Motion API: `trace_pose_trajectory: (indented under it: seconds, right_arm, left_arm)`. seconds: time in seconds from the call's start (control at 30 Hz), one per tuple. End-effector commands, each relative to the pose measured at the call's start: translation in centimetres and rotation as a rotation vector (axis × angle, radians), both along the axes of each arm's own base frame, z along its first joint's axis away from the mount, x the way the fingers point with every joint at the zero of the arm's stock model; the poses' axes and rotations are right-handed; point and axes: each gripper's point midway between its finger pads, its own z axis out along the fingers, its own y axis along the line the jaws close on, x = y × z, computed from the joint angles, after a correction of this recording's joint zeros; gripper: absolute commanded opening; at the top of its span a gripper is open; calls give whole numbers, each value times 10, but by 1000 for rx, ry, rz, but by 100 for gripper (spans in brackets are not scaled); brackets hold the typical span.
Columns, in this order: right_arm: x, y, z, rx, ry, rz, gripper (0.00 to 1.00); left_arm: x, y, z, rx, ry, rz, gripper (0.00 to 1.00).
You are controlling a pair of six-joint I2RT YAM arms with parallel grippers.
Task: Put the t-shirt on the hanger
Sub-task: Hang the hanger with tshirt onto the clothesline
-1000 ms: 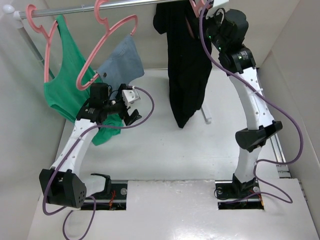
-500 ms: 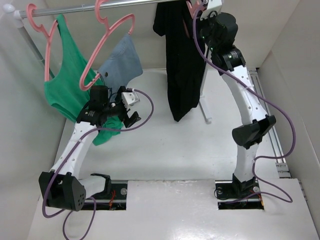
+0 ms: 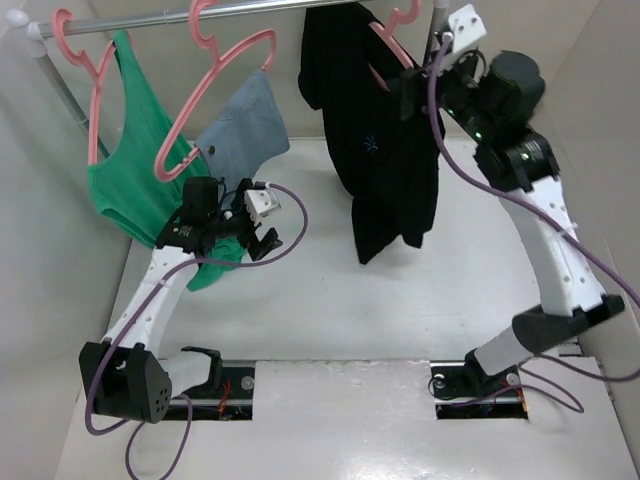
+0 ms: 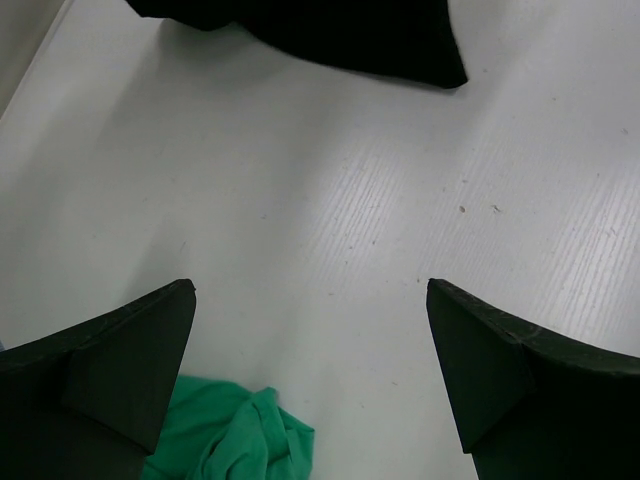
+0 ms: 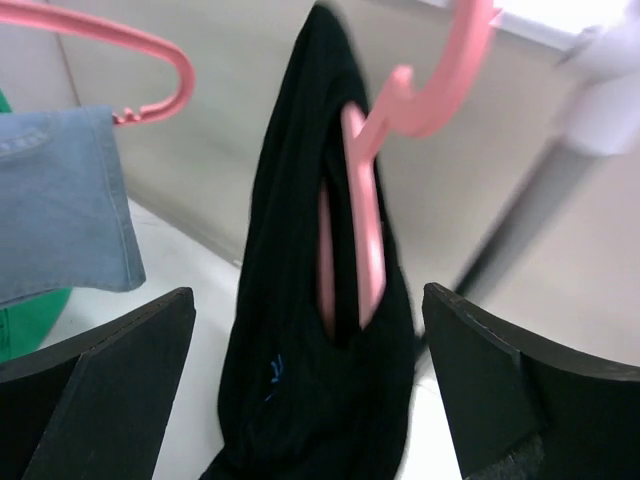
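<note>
The black t-shirt (image 3: 375,150) hangs on the pink hanger (image 3: 388,45), whose hook sits over the rail (image 3: 250,8) at the back of the table (image 3: 330,300). The hanger's arm shows through the neck opening, and the shirt droops in folds with its hem above the table. A small blue mark (image 3: 371,143) faces the top camera.

The right gripper (image 5: 308,298) is raised just beside the shirt with its jaws spread wide and nothing between them. Its wrist view is blurred, so I cannot tell whether a finger brushes the cloth.

The left gripper (image 4: 310,285) hovers low over the table, jaws wide apart and empty, beside the bottom of the green tank top (image 3: 130,170). A blue-grey garment (image 3: 245,125) hangs between the green top and the shirt.
</note>
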Motion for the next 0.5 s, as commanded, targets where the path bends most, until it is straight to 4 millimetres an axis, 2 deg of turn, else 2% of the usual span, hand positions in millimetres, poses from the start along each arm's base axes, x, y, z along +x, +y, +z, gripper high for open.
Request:
trace_pose_trajectory:
  seconds: [0.0,0.1,0.17,0.2,0.23,0.3,0.33,0.37,0.43,0.47]
  right_arm:
    - [-56,-13,37,-31,-105,33,100]
    - [-78,-22,34,-56,-105,43,100]
    - [-92,-39,17,-69,-81,29,100]
    - [-94,-46,5,-66,-54,13,100]
    - [-93,-64,-17,-55,-25,-39,100]
    - [-95,-71,-42,-9,6,-34,100]
    - [-93,-80,-43,20,-25,-53,100]
    - [-93,-84,-72,46,27,-65,100]
    - [-90,-95,-94,76,59,-104,100]
    - [-84,-101,-116,83,92,-119,100]
  left_arm:
    - [-3,-5,11,-25,-37,-20,100]
    - [-3,-5,11,-25,-37,-20,100]
    - [-5,-5,6,-23,-27,-20,100]
    - [-6,-5,9,-25,-37,-20,100]
    - [-7,-4,4,-23,-25,-20,100]
    - [-9,-4,1,-21,-16,-20,100]
    - [-9,-4,1,-21,-16,-20,100]
    - [-9,-4,1,-21,-16,-20,100]
    - [-7,-4,2,-23,-25,-20,100]
    - [-7,-4,2,-23,-25,-20,100]
